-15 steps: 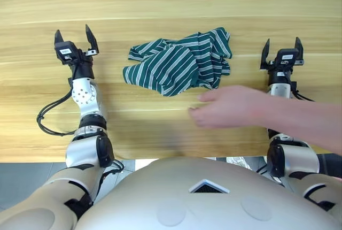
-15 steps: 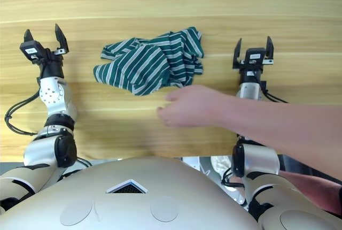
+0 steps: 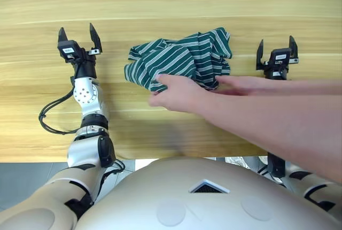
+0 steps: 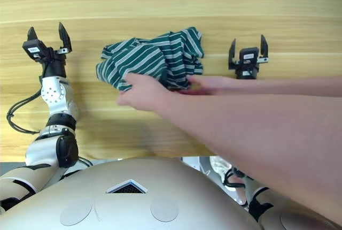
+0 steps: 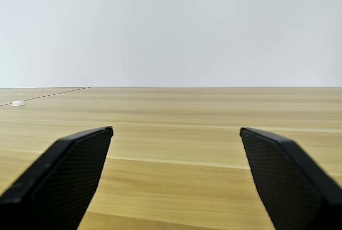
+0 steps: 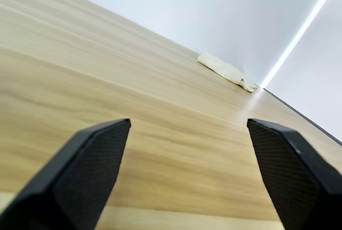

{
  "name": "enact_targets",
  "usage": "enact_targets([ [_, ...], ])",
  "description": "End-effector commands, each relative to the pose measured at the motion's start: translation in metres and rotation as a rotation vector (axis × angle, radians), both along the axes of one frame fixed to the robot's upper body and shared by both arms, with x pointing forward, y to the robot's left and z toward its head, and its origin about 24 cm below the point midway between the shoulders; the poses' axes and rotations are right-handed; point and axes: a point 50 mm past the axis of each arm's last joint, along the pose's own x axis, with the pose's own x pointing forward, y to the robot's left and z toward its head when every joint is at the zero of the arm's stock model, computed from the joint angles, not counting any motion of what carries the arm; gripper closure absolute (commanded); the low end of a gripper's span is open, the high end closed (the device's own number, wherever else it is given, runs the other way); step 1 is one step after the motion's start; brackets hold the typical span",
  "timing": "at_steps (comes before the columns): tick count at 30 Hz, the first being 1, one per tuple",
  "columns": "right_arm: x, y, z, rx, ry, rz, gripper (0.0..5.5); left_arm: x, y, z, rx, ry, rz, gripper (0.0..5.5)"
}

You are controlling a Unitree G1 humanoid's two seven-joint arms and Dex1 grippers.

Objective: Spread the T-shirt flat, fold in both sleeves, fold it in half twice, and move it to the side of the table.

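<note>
A green T-shirt with white stripes (image 3: 184, 59) lies crumpled in a heap on the wooden table (image 3: 171, 5), between my two arms. A person's hands (image 3: 176, 92) rest on its near edge, their arms crossing in from the right. My left gripper (image 3: 79, 37) stands open to the left of the shirt, empty and apart from it. My right gripper (image 3: 277, 49) stands open to the right of the shirt, also empty, just beyond the person's forearm. Both pairs of black fingers (image 5: 64, 171) (image 6: 80, 176) frame bare table top.
The person's forearms (image 3: 278, 117) cover the near right part of the table and hide most of my right arm. A cream cloth (image 6: 227, 70) lies far off on the table in the right wrist view. A black cable (image 3: 51, 117) loops beside my left arm.
The person's hand has moved from the bare table in front of the shirt onto the shirt's near edge, and a second hand has joined it. Both grippers have shifted only slightly.
</note>
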Motion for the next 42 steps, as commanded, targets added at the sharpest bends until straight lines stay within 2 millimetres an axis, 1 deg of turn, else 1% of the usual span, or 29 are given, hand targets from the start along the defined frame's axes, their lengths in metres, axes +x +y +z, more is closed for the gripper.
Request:
enact_targets([
  [1,-0.009,0.002,-0.01,-0.018,0.039,0.017,1.49,0.001,-0.003,0.002,0.017,-0.009,-0.012,1.07],
  [17,-0.012,0.004,-0.011,-0.066,0.038,0.032,1.49,0.002,-0.005,0.002,0.035,-0.01,-0.007,1.07],
  [26,-0.015,0.009,-0.014,-0.085,0.044,0.069,1.49,0.002,-0.005,0.002,0.043,-0.014,-0.001,1.07],
  [31,-0.017,0.009,-0.014,-0.115,0.041,0.079,1.49,0.004,-0.009,0.001,0.023,-0.008,-0.039,1.07],
  [37,-0.016,0.01,-0.014,-0.13,0.039,0.088,1.49,0.003,-0.011,0.005,0.048,-0.04,-0.051,1.07],
  [39,-0.016,0.014,-0.012,-0.133,0.017,0.111,1.49,0.002,-0.013,0.006,0.055,-0.059,-0.069,1.07],
  [42,-0.022,0.025,-0.012,-0.215,-0.006,0.214,1.49,-0.015,-0.027,0.015,0.122,-0.159,-0.265,1.07],
])
